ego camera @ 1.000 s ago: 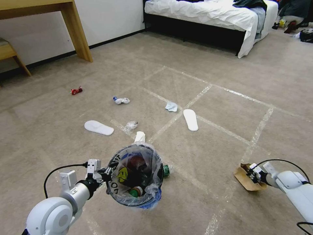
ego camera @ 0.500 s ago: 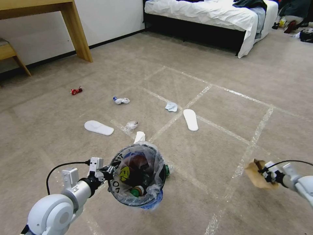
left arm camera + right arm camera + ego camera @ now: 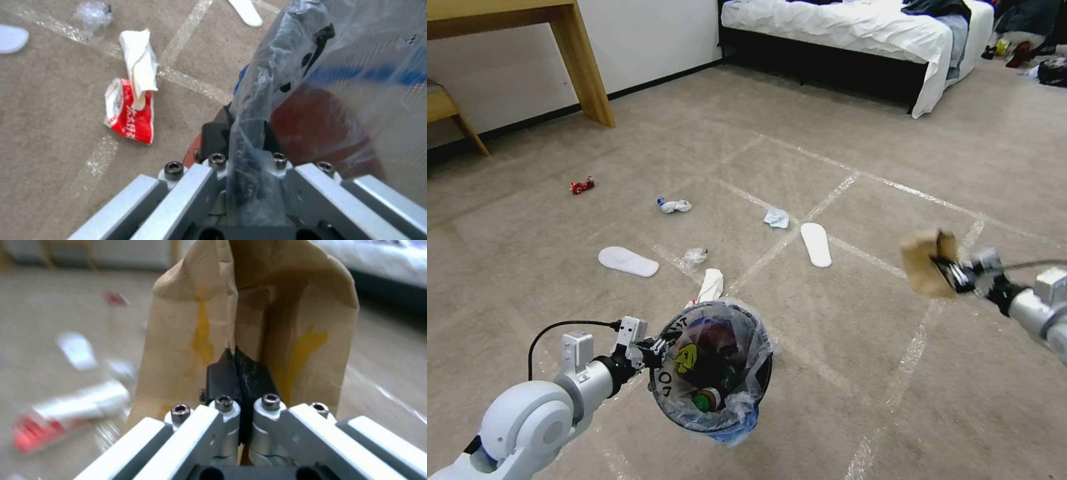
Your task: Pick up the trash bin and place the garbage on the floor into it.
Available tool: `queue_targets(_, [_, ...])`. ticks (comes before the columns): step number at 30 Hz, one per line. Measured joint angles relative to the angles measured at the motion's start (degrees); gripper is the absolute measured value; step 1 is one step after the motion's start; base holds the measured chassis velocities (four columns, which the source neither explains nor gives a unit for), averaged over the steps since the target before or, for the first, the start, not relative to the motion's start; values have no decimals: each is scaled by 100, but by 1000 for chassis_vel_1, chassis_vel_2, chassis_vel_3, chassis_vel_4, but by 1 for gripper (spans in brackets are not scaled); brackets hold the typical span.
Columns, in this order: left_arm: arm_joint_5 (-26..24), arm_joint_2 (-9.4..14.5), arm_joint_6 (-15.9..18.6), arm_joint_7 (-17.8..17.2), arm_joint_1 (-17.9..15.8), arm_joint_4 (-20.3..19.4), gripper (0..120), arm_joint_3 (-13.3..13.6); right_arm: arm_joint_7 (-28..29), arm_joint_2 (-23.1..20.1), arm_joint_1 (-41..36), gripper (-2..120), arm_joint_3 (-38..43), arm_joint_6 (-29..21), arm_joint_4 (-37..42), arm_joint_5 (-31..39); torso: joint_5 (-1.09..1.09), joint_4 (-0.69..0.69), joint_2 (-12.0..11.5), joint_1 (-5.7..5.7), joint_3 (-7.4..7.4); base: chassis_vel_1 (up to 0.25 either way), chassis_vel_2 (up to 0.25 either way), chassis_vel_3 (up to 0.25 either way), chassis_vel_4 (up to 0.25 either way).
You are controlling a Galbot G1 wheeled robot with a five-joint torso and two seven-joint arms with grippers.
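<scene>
Left side of the floor: a red wrapper [image 3: 582, 186], a white slipper sole [image 3: 628, 261], a crumpled tissue [image 3: 675, 206] and a clear plastic scrap [image 3: 695, 255] lie well apart on the carpet, none yet collected.

Left arm: extended low and forward. The left gripper [image 3: 652, 348] is clamped on the near rim of the trash bin [image 3: 714, 373], pinching the bag liner [image 3: 267, 110] with it. The bin hangs clear of the carpet with its mouth up and litter already inside. A red-white carton [image 3: 130, 113] lies on the floor just beside it.

Centre: a pale-blue tissue [image 3: 776, 217] and a second slipper sole [image 3: 816, 244] lie by the tape lines.

Right arm: raised and reaching inward at about mid-height. The right gripper [image 3: 952, 272] is closed on the edge of a crumpled tan paper bag [image 3: 924, 261], carried in the air well apart from the bin.

Step in hand, as judged: transfer of the bag to the bin. The next move calls for bringing the bag above the bin mouth before release; the bag looks wide against the opening, so it may catch on the rim or liner unless dropped edge-first.
</scene>
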Motion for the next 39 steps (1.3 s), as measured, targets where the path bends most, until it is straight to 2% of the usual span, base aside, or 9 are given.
queue_targets(3, [-130, 68, -49, -55, -174, 28, 1, 57, 94, -72, 87, 0, -108, 86, 552, 404, -2, -4, 0, 0, 0, 0, 0, 0, 0])
queue_targets(13, [-269, 167, -110, -73, -365, 106, 1, 118, -15, -320, 196, 0, -265, 350, 1422, 928, 1, -4, 0, 0, 0, 0, 0, 0, 0])
queue_targets(19, [-267, 35, -83, -74, -676, 128, 1, 410, 10, -705, 231, 0, -265, 483, 1986, 1332, 1, -4, 0, 0, 0, 0, 0, 0, 0])
queue_targets(21, [-263, 2, -43, -77, -903, 139, 1, 660, 198, -982, 333, 0, -113, 511, 2359, 1670, 0, -4, 0, 0, 0, 0, 0, 0, 0])
queue_targets(25, [-245, -6, -12, -69, -1120, 201, 1, 900, 302, -1183, 274, 0, 145, 514, 2660, 1896, 0, -5, 0, 0, 0, 0, 0, 0, 0])
queue_targets(33, [-348, -78, 49, -89, -1422, 246, 1, 1219, 232, -1288, 239, 0, 208, 618, 3015, 2018, 2, -4, 0, 0, 0, 0, 0, 0, 0])
queue_targets(35, [-817, -119, 109, -311, -1694, 257, 1, 1454, 7, -1432, 249, 0, 166, 778, 3191, 1935, 1, -5, 0, 0, 0, 0, 0, 0, 0])
queue_targets(38, [-1057, -136, 132, -427, -1794, 259, 1, 1549, -108, -1507, 294, 0, 110, 840, 3251, 1837, 2, -5, 0, 0, 0, 0, 0, 0, 0])
queue_targets(39, [-1314, -185, 167, -572, -1837, 245, 1, 1605, -251, -1570, 308, 0, 39, 861, 3295, 1718, 0, -4, 0, 0, 0, 0, 0, 0, 0])
